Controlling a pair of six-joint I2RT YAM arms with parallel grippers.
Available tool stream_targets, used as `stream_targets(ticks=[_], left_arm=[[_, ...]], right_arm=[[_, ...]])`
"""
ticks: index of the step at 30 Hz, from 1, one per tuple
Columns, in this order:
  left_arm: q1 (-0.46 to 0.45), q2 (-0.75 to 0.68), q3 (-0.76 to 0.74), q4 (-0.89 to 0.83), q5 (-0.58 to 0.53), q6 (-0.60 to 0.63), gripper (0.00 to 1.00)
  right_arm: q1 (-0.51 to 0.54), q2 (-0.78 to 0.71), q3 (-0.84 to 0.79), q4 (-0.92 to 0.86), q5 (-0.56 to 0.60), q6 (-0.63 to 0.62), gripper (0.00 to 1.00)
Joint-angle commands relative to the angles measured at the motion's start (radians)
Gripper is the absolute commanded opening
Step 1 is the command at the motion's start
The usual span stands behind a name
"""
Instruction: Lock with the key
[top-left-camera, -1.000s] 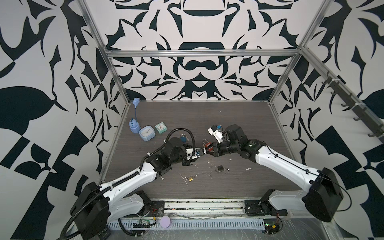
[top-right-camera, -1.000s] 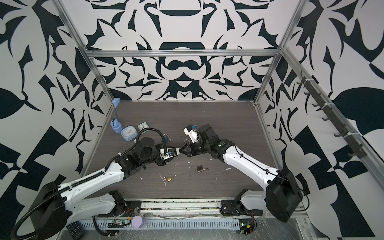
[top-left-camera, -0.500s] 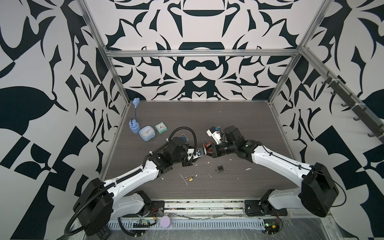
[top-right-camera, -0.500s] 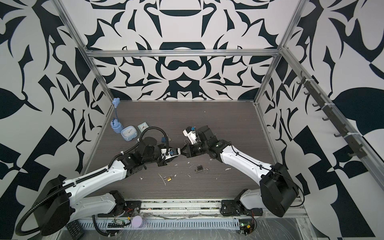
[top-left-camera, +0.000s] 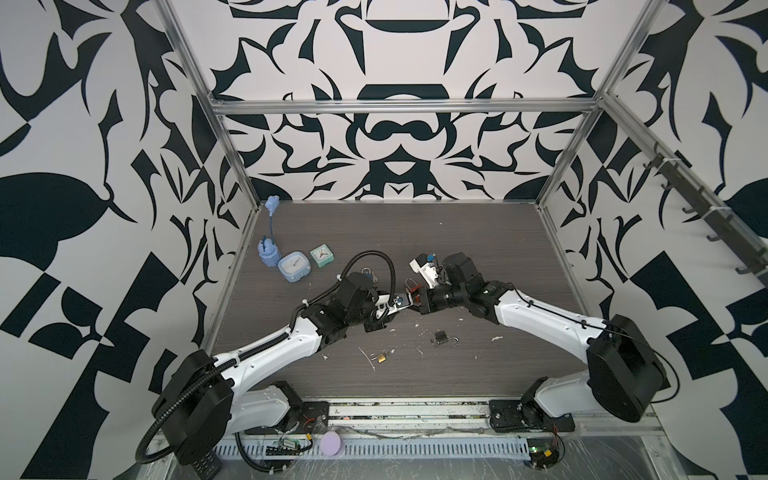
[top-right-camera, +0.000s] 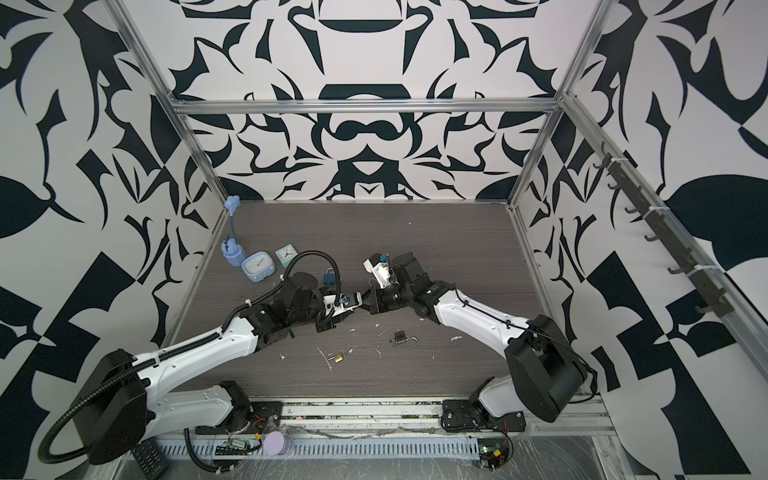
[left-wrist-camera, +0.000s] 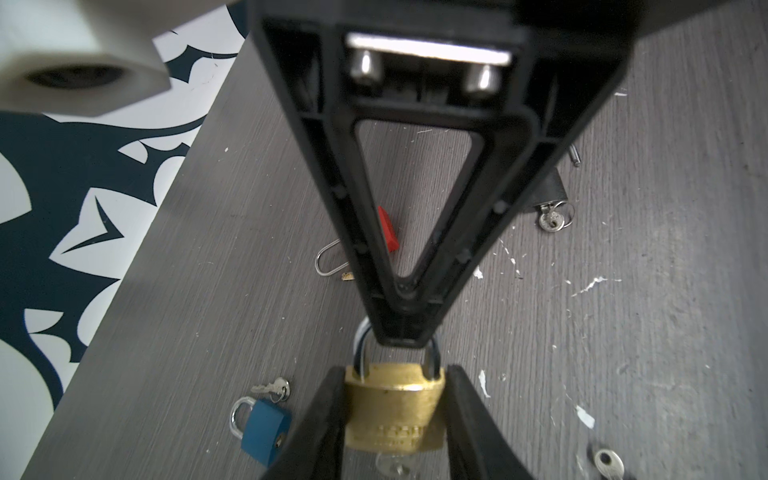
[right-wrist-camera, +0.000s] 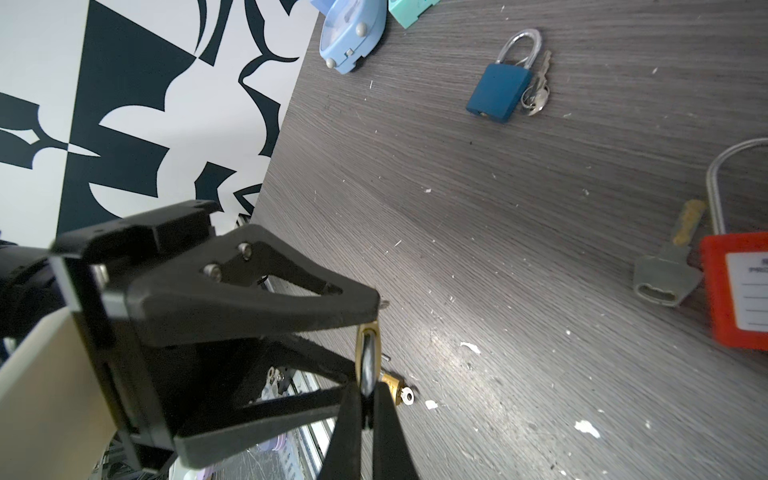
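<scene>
— Where is the brass padlock (left-wrist-camera: 395, 411)?
— Up in the air, over the middle of the tabletop (top-left-camera: 478, 232). The left gripper (left-wrist-camera: 395, 370) squeezes its body.
— Which way does it point?
— It lies sideways. Its loop (left-wrist-camera: 432, 361) points at the right gripper (left-wrist-camera: 401, 334), which pinches that loop tight.
— Anything new?
— Both arms have leaned in a little. The grips look the same.

I count five padlocks: brass padlock (left-wrist-camera: 395, 409), blue padlock (top-right-camera: 329, 275), red padlock (right-wrist-camera: 712, 299), black padlock (top-right-camera: 400, 336), small brass padlock (top-right-camera: 340, 356); two clocks: blue clock (top-right-camera: 258, 267), green clock (top-right-camera: 286, 254).
</scene>
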Motion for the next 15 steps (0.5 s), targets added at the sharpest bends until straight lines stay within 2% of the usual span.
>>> stream_targets(ticks=[1,9,15], left_arm=[[-0.035,-0.034,0.126,0.427,0.178,-0.026,0.00],[-0.035,-0.070,0.020,0.390,-0.001,-0.100,0.00],[-0.035,-0.129,-0.073,0.283,-0.131,-0.199,0.00]], right_arm=[[0.063,0.045,-0.025,-0.013,-0.063,-0.004,0.00],[0.025,-0.025,0.048,-0.135,-0.010,-0.081,0.00],[-0.042,-0.116,0.099,-0.211,0.025,-0.130,0.08]])
